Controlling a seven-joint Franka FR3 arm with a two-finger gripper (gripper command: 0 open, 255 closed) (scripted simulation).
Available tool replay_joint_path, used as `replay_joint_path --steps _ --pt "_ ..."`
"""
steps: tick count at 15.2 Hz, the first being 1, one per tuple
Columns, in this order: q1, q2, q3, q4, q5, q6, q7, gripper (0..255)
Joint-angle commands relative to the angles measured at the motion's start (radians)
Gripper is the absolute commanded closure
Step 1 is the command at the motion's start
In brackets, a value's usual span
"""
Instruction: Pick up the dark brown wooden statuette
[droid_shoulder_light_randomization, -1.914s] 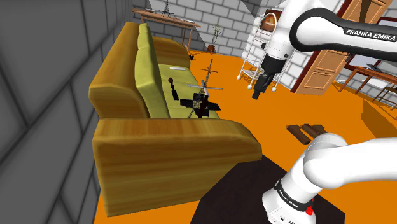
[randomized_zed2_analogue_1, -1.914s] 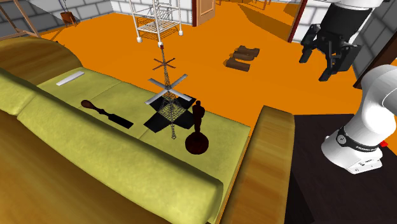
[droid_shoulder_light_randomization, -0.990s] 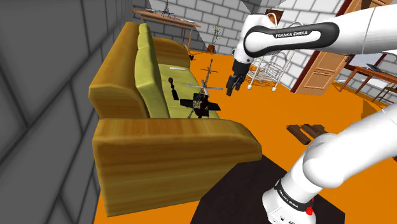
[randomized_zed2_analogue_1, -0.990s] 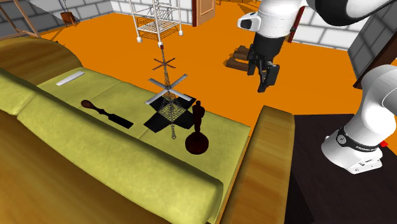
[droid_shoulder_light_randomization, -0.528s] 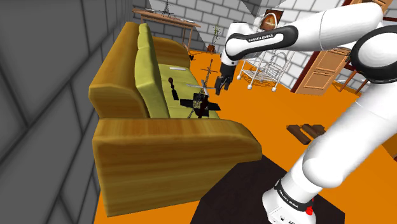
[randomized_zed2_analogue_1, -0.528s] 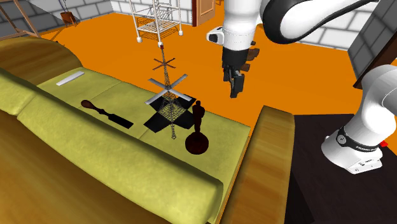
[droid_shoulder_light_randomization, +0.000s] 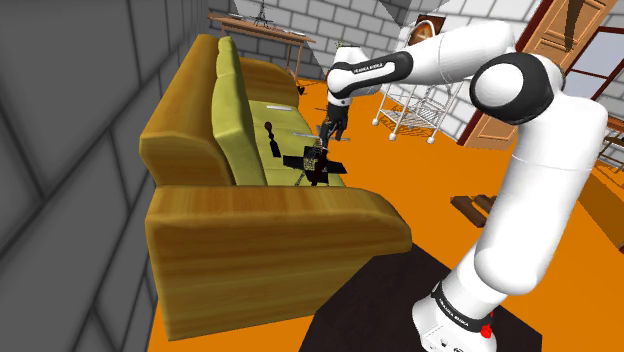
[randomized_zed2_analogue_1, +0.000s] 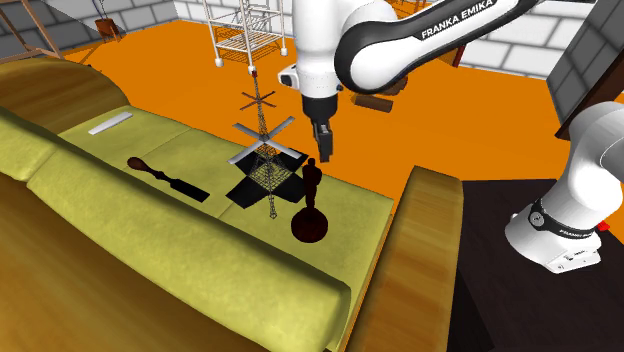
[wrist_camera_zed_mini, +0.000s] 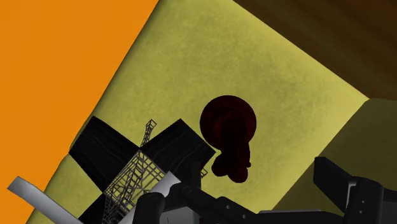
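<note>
- Shoulder view: the statuette (droid_shoulder_light_randomization: 321, 175) stands on the sofa (droid_shoulder_light_randomization: 200, 120) seat near its front edge, with the end effector (droid_shoulder_light_randomization: 331, 128) above it. It merges with the black base of the lattice tower model (droid_shoulder_light_randomization: 322, 140), so you can't read clearance or finger gap here.
- Second exterior view: the end effector hangs just over the statuette's head, tower just beside. If you descend off-centre you clip the head. A narrow figure on a soft cushion likely tips and may roll onto the orange floor (randomized_zed2_analogue_1: 450, 120). The fingers are edge-on and the gap is unreadable.
- Wrist view: the fingers (wrist_camera_zed_mini: 343, 184) stand wide apart, holding nothing. The statuette lies ahead of them, not between. A tower blade (wrist_camera_zed_mini: 38, 197) near one finger is a snag risk on closing. The fingertips run out of frame. The statuette is foreshortened, so its waist is hard to judge.
</note>
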Motion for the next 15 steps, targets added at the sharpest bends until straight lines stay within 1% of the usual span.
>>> replay_joint_path --steps 1,2,9,11,12,15 --pt "-0.01 0.09 -0.001 0.096 0.01 -0.009 -0.013 0" --pt "-0.01 0.092 0.0 0.098 0.011 -0.009 -0.013 0" --pt "-0.012 0.13 0.002 0.05 0.013 0.077 -0.01 0" --pt "-0.012 0.13 0.002 0.05 0.013 0.078 -0.01 0" --pt "-0.012 0.131 0.002 0.051 0.014 0.077 -0.01 255" --pt "-0.013 0.13 0.002 0.05 0.014 0.077 -0.01 255"
